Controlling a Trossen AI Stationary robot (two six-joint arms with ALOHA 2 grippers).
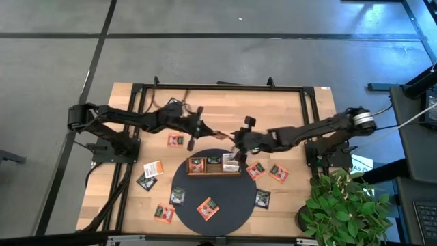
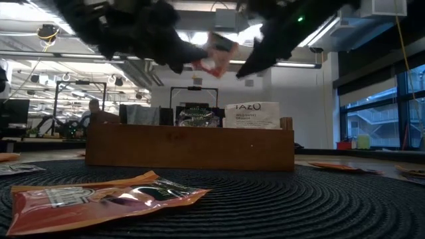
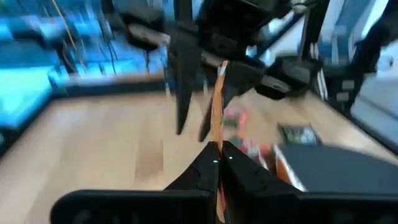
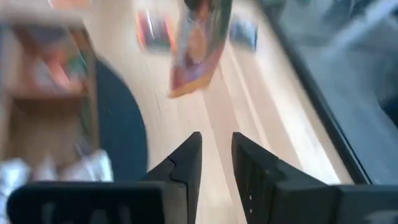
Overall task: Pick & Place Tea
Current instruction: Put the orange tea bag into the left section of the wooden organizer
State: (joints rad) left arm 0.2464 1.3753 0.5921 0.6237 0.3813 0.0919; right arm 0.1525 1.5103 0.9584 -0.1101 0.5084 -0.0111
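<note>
Pinching an orange-red tea sachet (image 3: pixel 219 102), your left gripper (image 3: pixel 219 160) is high above the tray (image 1: pixel 214 171); your right gripper (image 4: pixel 216 158) has a small gap.

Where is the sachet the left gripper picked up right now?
In the high view, the orange-red sachet hangs above the table, shut in the left gripper, just behind the wooden tray, with the right gripper right beside it.

Orange-red tea sachet (image 1: pixel 220 134) held edge-on in left claw (image 1: pixel 213 132), above table; other sachets (image 1: pixel 207 208) flat around tray.
</note>
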